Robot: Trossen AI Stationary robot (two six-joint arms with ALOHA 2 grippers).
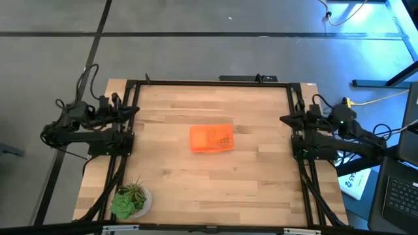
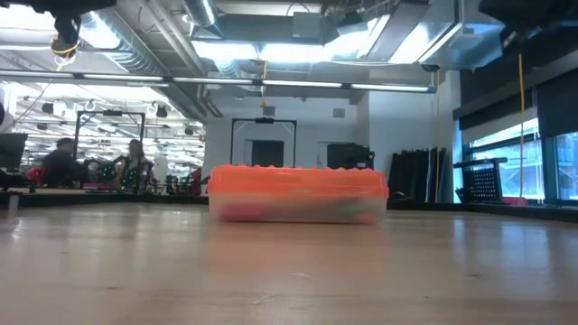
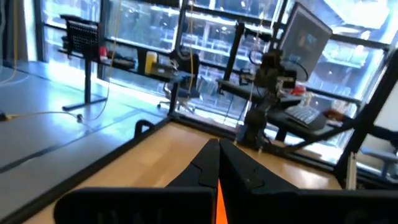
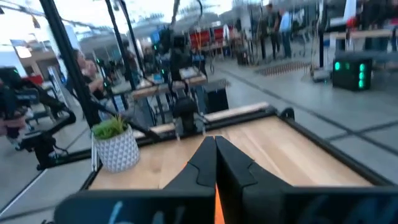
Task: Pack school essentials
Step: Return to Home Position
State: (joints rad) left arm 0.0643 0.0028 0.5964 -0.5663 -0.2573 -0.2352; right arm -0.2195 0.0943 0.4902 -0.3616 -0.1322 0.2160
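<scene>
Bracketing one orange-lidded box, left tool and right tool sit pressed together; one plant stands apart.

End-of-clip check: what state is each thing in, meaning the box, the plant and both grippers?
Orange-lidded supply box: lid on, closed, flat at table centre.
Potted plant: upright, at the table corner on the left arm's side.
Left gripper: shut, empty, at the table's left edge.
Right gripper: shut, empty, at the right edge.
</scene>
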